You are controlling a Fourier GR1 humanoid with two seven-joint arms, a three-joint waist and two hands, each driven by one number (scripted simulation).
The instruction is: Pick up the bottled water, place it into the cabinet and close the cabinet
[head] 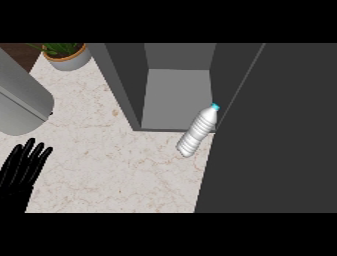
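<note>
Clear bottled water (198,131) by cabinet (177,95) | left hand (17,175) fingers well apart

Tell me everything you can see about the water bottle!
The water bottle is clear, ribbed plastic with a light blue cap. It lies on the marble counter, just in front of the open cabinet, close beside the dark cabinet door. No hand is holding it.

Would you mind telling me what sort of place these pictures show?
Probably a kitchen counter: a pale marble-patterned countertop, an open dark grey cabinet standing on it, a clear plastic water bottle with a blue cap at its opening, and a potted green plant behind.
</note>
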